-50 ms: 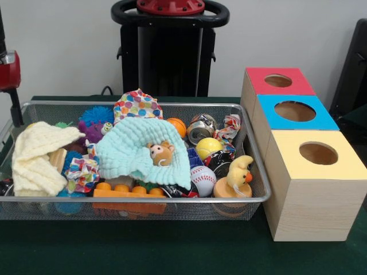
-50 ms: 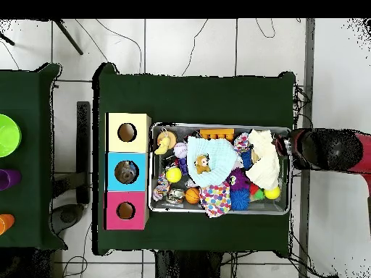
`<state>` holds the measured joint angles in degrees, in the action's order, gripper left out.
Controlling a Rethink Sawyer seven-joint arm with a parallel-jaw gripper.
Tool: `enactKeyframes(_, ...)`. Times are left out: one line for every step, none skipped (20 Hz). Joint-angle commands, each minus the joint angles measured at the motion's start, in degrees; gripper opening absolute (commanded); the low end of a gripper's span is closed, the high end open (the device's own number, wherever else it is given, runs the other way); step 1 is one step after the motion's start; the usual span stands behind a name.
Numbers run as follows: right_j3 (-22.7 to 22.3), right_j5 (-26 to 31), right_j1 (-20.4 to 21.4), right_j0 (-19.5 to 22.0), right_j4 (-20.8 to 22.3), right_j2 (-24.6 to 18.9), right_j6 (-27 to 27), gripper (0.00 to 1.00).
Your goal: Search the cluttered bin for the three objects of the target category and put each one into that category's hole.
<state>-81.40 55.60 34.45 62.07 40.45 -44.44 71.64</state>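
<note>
A wire mesh bin (image 1: 14,207) (image 2: 217,211) holds the clutter. Among it lie an orange basketball (image 1: 178,126) (image 2: 192,195), a yellow ball (image 1: 208,147) (image 2: 173,174) and a baseball (image 1: 202,179). A mint cloth (image 1: 129,149) (image 2: 210,153) with a small bear toy (image 1: 160,153) covers the middle. Beside the bin stand three wooden boxes with round holes: red (image 1: 258,86) (image 2: 114,204), blue (image 1: 269,117) (image 2: 114,163) and yellow (image 1: 287,160) (image 2: 116,123). My gripper (image 1: 14,103) (image 2: 293,148) hangs at the bin's end farthest from the boxes, by the cream cloth (image 1: 37,154) (image 2: 267,163); its tip is hidden.
Also in the bin: a polka-dot cloth (image 1: 136,106), a purple spiky ball (image 1: 94,129), crushed cans (image 1: 200,129), a yellow duck on a wooden disc (image 1: 236,175) and an orange brick (image 1: 126,192). A second table at the overhead view's left edge carries a green bowl (image 2: 6,134).
</note>
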Motion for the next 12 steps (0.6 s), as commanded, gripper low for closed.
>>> enactKeyframes(-6.7,-4.1,-1.4,1.3,3.3,2.0,-10.0,1.0)
enactKeyframes(-6.8,-4.3,-1.4,1.3,3.4,2.0,-9.9,1.0)
enactKeyframes(-6.9,-4.4,-1.4,1.3,3.4,2.1,-9.7,1.0)
enactKeyframes(-7.1,-4.6,-1.4,1.3,3.4,2.2,-9.4,1.0)
enactKeyframes(-7.2,-4.9,-1.5,1.3,3.4,2.3,-9.1,1.0)
enactKeyframes(-7.4,-5.1,-1.5,1.4,3.5,2.4,-8.9,1.0)
enactKeyframes(-7.7,-5.4,-1.4,1.4,3.5,2.4,-8.6,1.0)
enactKeyframes(-8.0,-5.8,-1.5,1.5,3.6,2.5,-8.2,1.0)
enactKeyframes(-8.1,-6.1,-1.6,1.5,3.7,2.7,-7.8,1.0)
enactKeyframes(-8.4,-6.5,-1.7,1.5,3.7,2.8,-7.5,1.0)
enactKeyframes(-8.6,-6.9,-1.8,1.6,3.8,2.9,-7.3,1.0)
enactKeyframes(-8.8,-7.3,-2.0,1.6,3.9,3.0,-7.1,1.0)
